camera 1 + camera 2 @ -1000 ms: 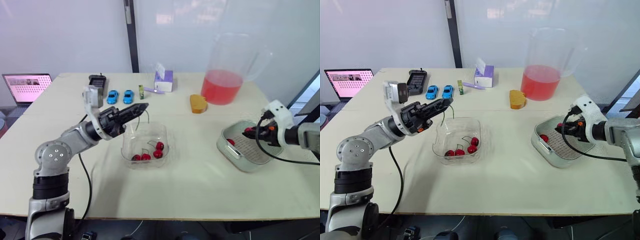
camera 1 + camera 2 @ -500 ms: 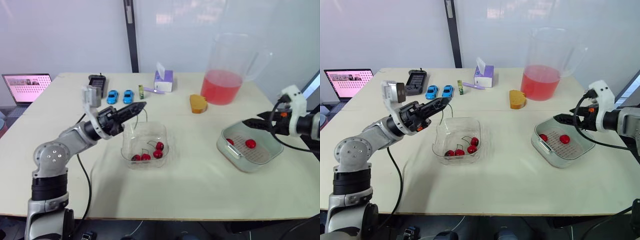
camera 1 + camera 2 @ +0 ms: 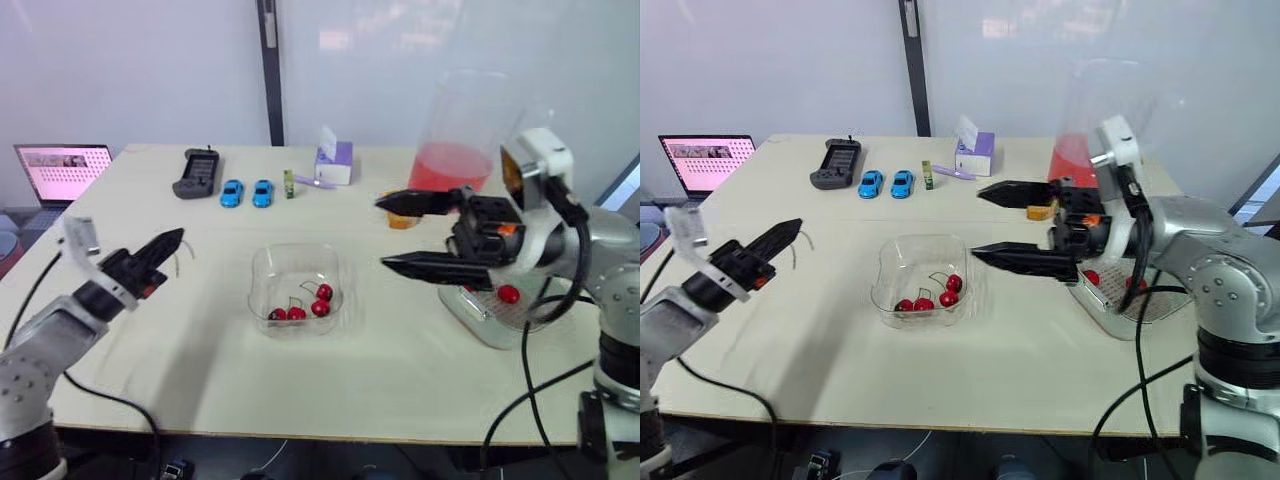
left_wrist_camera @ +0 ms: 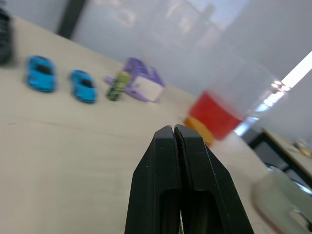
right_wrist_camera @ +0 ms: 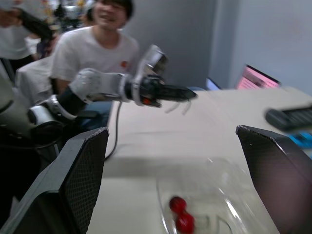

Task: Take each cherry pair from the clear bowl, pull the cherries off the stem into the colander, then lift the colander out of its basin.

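Observation:
The clear bowl (image 3: 295, 270) stands mid-table with several red cherries (image 3: 300, 309) on stems inside. My right gripper (image 3: 380, 233) hovers open just right of the bowl, its jaws spread wide one above the other. Behind that arm the colander (image 3: 512, 308) sits in its basin (image 3: 478, 326) with two loose cherries (image 3: 508, 294) in it. My left gripper (image 3: 168, 242) is well left of the bowl over bare table, shut on a thin green stem (image 3: 180, 262). The right wrist view looks over the bowl (image 5: 219, 195) toward the left gripper (image 5: 187, 92) and its stem (image 5: 178, 105).
A large jug of red liquid (image 3: 458, 140) stands behind the colander. Along the back lie a tissue box (image 3: 332, 160), two blue toy cars (image 3: 247, 193) and a black controller (image 3: 197, 172). A laptop (image 3: 60, 165) is off the left edge. A person in a white T-shirt (image 5: 97, 53) sits beyond the table's left side.
My right gripper opened over the colander, dropped a cherry and swung left to beside the bowl. My left gripper drew back left from above the bowl, still holding the stem.

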`<move>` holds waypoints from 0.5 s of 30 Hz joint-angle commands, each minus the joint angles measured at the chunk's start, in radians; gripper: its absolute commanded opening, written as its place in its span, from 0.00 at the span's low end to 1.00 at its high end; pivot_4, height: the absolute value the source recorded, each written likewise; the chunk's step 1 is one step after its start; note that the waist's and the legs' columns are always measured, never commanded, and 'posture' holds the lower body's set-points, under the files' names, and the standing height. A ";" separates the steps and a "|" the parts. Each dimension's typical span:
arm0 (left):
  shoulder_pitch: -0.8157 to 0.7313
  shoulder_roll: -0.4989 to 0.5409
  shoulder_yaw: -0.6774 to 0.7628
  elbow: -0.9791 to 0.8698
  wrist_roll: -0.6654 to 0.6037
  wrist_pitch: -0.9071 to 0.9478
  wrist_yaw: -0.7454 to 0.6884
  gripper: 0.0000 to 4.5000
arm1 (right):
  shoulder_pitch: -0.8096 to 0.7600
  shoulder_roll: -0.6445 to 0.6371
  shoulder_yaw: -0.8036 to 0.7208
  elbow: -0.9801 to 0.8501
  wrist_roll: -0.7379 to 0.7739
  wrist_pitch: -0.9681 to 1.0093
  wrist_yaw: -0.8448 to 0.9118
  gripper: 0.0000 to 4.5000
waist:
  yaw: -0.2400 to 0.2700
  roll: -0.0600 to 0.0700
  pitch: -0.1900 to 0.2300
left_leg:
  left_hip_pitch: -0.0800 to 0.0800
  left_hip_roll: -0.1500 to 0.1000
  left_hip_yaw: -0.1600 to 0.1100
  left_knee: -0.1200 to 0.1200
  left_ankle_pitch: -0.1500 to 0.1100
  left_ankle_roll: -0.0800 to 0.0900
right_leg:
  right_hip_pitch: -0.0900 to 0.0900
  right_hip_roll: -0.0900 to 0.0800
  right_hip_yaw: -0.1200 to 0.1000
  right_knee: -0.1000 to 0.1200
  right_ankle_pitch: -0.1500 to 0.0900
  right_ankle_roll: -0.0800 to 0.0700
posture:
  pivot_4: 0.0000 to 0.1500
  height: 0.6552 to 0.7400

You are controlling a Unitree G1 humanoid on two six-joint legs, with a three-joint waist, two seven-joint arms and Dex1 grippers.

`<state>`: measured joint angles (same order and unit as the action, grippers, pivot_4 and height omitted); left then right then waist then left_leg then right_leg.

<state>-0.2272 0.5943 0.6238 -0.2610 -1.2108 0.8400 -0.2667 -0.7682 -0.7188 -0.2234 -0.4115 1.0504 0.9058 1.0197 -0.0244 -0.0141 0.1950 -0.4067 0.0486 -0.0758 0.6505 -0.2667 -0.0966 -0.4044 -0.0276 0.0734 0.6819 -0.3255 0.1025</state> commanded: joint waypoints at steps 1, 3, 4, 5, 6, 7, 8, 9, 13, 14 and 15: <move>0.041 0.007 0.052 0.031 0.059 -0.043 0.065 0.00 | -0.021 0.031 0.055 -0.027 0.012 -0.031 -0.002 1.00 | 0.003 0.000 0.000 | 0.000 0.000 0.000 0.000 0.000 0.000 | 0.000 0.000 0.000 0.000 0.000 0.000 | 1.00 1.00; 0.076 0.003 0.055 0.061 0.102 -0.055 0.093 0.00 | -0.014 0.047 0.110 -0.017 -0.044 -0.065 0.008 1.00 | 0.004 0.000 0.000 | 0.000 0.000 0.000 -0.001 0.000 0.000 | -0.001 0.000 0.000 0.000 0.000 0.000 | 1.00 1.00; 0.088 0.001 0.048 0.069 0.120 -0.058 0.098 0.00 | -0.014 0.054 0.125 -0.007 -0.054 -0.072 0.004 1.00 | 0.004 0.000 0.000 | 0.000 0.000 0.000 -0.001 0.000 0.000 | -0.001 0.000 0.000 0.000 0.000 0.000 | 1.00 1.00; 0.098 0.002 0.031 0.076 0.148 -0.069 0.090 0.00 | -0.014 0.060 0.135 0.002 -0.062 -0.079 0.000 1.00 | 0.004 0.000 0.000 | 0.000 0.000 0.000 -0.001 0.000 0.000 | -0.001 0.000 0.000 0.000 0.000 0.000 | 1.00 1.00; 0.103 0.002 0.016 0.085 0.179 -0.086 0.084 0.00 | -0.013 0.066 0.141 0.007 -0.067 -0.085 -0.001 1.00 | 0.004 0.000 0.000 | 0.000 0.000 0.000 -0.001 0.000 0.000 | -0.001 0.000 0.000 0.000 0.000 0.000 | 1.00 1.00; 0.100 -0.004 0.011 0.104 0.205 -0.102 0.092 0.00 | -0.008 0.070 0.142 0.005 -0.063 -0.088 0.002 1.00 | 0.004 0.000 0.000 | 0.000 0.000 0.000 -0.001 0.000 0.000 | -0.001 0.000 0.000 0.000 0.000 0.000 | 1.00 1.00; 0.091 -0.008 0.010 0.135 0.237 -0.117 0.111 0.00 | 0.000 0.070 0.141 -0.003 -0.060 -0.093 0.008 1.00 | 0.006 0.000 0.000 | 0.000 0.000 0.000 -0.001 0.000 0.000 | -0.001 0.001 0.000 0.000 0.000 0.000 | 1.00 1.00; 0.079 -0.011 0.011 0.168 0.266 -0.132 0.131 0.00 | 0.008 0.069 0.140 -0.010 -0.060 -0.099 0.013 1.00 | 0.008 0.000 0.000 | 0.000 0.000 0.000 -0.001 0.000 0.000 | -0.001 0.001 0.000 0.000 0.000 0.000 | 1.00 1.00; 0.035 -0.022 0.029 0.255 0.289 -0.149 0.151 0.31 | 0.023 0.060 0.137 -0.006 -0.062 -0.104 0.005 1.00 | 0.007 0.000 0.000 | 0.000 0.000 0.000 -0.001 0.000 0.000 | -0.001 0.000 0.000 0.000 0.000 0.000 | 1.00 1.00; 0.030 -0.025 0.027 0.246 0.277 -0.144 0.139 0.42 | 0.025 0.058 0.136 -0.004 -0.063 -0.106 0.006 1.00 | 0.006 0.000 0.000 | 0.000 0.000 0.000 -0.001 0.000 0.000 | -0.001 0.000 0.000 0.000 0.000 0.000 | 1.00 1.00; 0.026 -0.027 0.023 0.234 0.271 -0.143 0.130 0.53 | 0.028 0.056 0.133 -0.002 -0.062 -0.109 0.009 1.00 | 0.006 0.000 0.000 | 0.000 0.000 0.000 -0.001 0.000 0.000 | -0.001 0.000 0.000 0.000 0.000 0.000 | 1.00 1.00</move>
<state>-0.1852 0.5607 0.6236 0.0064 -0.9265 0.7094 -0.1219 -0.7345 -0.6525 -0.0627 -0.3976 0.9838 0.8187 1.0262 -0.0189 -0.0143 0.1949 -0.4068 0.0488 -0.0759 0.6496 -0.2667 -0.0966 -0.4055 -0.0271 0.0730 0.6824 -0.3255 0.1024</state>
